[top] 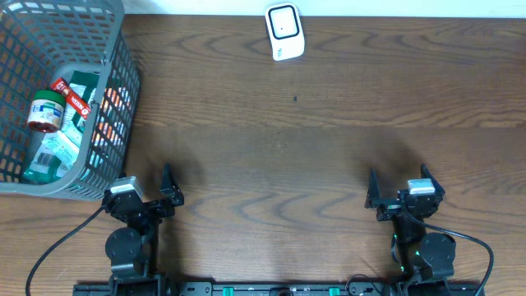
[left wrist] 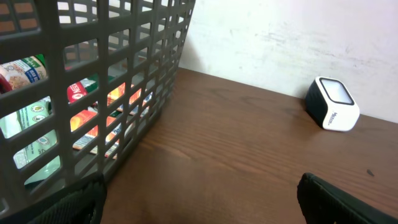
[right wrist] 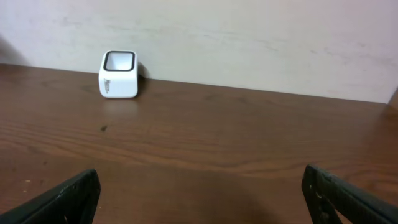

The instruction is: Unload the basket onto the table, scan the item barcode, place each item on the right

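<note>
The items lie inside a grey mesh basket (top: 117,99) at the table's left edge: a jar with a green lid (top: 44,113), a red packet (top: 72,96) and green packs (top: 53,152). No barcode can be made out on them. A white barcode scanner (top: 284,31) stands at the far middle of the table. My left gripper (top: 141,193) is open and empty near the front edge, just right of the basket's near corner. At the front right my right gripper (top: 401,185) is likewise open and empty. The scanner (right wrist: 118,74) shows far ahead in the right wrist view.
The left wrist view has the basket wall (left wrist: 124,81) close on its left, with an orange packet (left wrist: 93,118) behind the mesh and the scanner (left wrist: 333,104) far right. A pale wall (right wrist: 249,37) closes the table's back edge. Black cables (top: 57,242) run from both arm bases.
</note>
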Robot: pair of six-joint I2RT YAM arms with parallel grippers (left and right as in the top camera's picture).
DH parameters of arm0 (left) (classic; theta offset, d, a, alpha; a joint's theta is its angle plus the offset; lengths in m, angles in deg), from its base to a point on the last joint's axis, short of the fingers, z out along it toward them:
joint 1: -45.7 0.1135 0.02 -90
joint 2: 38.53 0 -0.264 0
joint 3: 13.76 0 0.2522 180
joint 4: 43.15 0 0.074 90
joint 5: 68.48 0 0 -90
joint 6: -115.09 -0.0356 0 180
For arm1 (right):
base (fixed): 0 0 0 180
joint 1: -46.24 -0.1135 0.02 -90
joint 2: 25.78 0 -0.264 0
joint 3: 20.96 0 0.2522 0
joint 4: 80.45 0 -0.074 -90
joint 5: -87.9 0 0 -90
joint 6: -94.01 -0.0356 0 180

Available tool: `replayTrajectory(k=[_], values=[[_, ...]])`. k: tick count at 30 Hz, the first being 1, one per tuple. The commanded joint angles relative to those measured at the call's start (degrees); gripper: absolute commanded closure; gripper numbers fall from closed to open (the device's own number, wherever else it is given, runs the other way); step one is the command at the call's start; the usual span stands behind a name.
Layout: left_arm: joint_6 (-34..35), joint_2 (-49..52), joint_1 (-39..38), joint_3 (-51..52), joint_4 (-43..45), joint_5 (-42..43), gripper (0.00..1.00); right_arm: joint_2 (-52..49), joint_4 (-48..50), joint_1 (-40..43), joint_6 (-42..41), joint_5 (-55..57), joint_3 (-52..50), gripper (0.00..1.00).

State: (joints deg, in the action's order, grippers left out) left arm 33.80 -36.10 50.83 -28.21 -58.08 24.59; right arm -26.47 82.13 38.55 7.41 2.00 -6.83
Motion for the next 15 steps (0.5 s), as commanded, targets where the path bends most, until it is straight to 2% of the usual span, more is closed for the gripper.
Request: replayTrajectory(k=[1, 15], values=[[-1.01, 0.11, -0.11, 0.46, -2.67, -0.09, 0.02, -0.07, -0.22, -0.22, 0.09, 0.31, -0.04, 0.01], [-1.01, 0.11, -0.11, 0.46, -2.67, -0.09, 0.02, -0.07, -0.22, -0.22, 0.09, 0.31, -0.04, 0.01]])
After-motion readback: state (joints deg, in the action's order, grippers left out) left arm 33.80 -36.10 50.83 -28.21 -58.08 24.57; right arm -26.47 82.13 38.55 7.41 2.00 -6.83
